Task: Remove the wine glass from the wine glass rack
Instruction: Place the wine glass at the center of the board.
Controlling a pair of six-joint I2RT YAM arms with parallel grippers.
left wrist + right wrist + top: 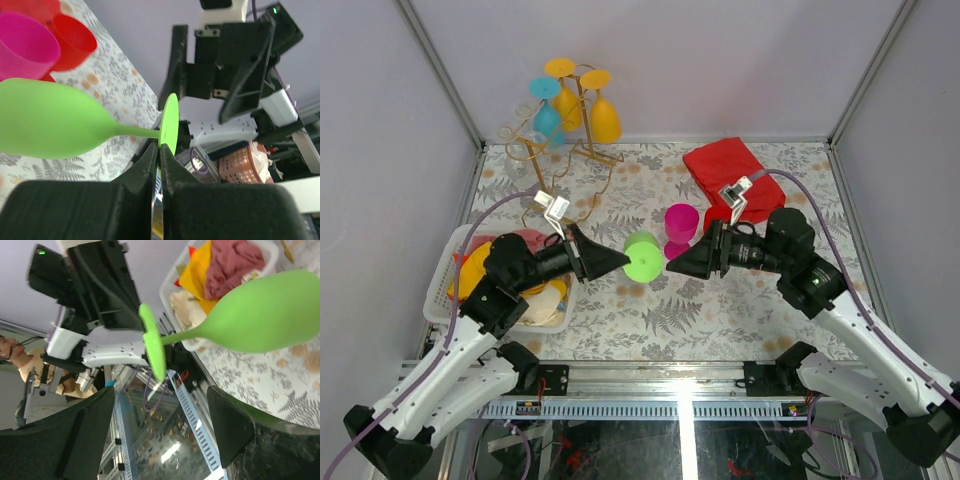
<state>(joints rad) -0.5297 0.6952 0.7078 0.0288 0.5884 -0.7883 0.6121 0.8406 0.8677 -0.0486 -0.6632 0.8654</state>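
Left claw (161, 150) is clamped on the rim of the green wine glass's (50, 120) foot, both fingers pinching the disc edge-on, so the glass (643, 262) is off the rack and held on its side over the front middle of the table (620, 320). Stem is roughly level. From the left wrist view the bowl points away from me toward the pink cup (25, 45). Right claw (672, 266) sits just beside the glass on the opposite side, fingers spread wide and gripping nothing. In the right wrist view the glass (265, 310) hangs above the gap between the fingers, and I cannot tell whether it touches either one. The white basket (448, 262) of cloths is under my left arm at the left edge. The pink cup (681, 222) stands upright just behind the glass. The red cloth (725, 170) lies further back on the right. The gold wire rack (582, 120) is at the far left corner, with yellow, orange and teal glasses hanging on it bowl-down.
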